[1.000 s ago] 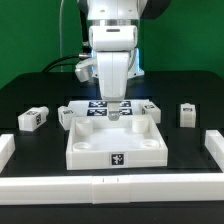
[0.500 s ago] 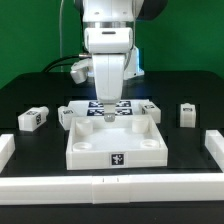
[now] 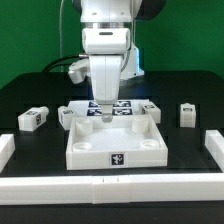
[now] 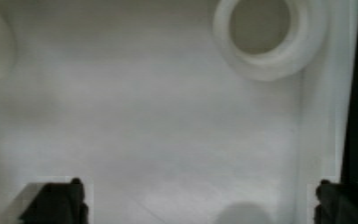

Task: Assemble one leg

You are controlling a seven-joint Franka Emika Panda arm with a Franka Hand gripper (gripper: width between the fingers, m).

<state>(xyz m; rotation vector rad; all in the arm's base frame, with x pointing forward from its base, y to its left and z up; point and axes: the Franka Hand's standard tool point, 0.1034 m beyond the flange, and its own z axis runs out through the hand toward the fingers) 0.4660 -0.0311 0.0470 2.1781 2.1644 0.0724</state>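
1. Shifted toward the exterior view's left since earlier: two-finger gripper [image 3: 105, 115], over the large white square rimmed panel [image 3: 112, 145].
2. Black fingers [image 4: 55, 200]: apart, holding nothing.
3. Small white chunky plastic leg [image 3: 32, 119]: on the black table [image 3: 40, 95], at the exterior view's left of the panel.

A plain green backdrop [image 3: 30, 40] fills the space behind the black counter [image 3: 40, 95]. The counter's dark surface shows a faint sheen under soft, even light.

A small white chunky plastic leg [image 3: 32, 119] with a black-and-white marker face rests on the black tabletop [image 3: 25, 98] at the exterior view's left. A matching second leg [image 3: 187, 114] sits at the right, well apart.
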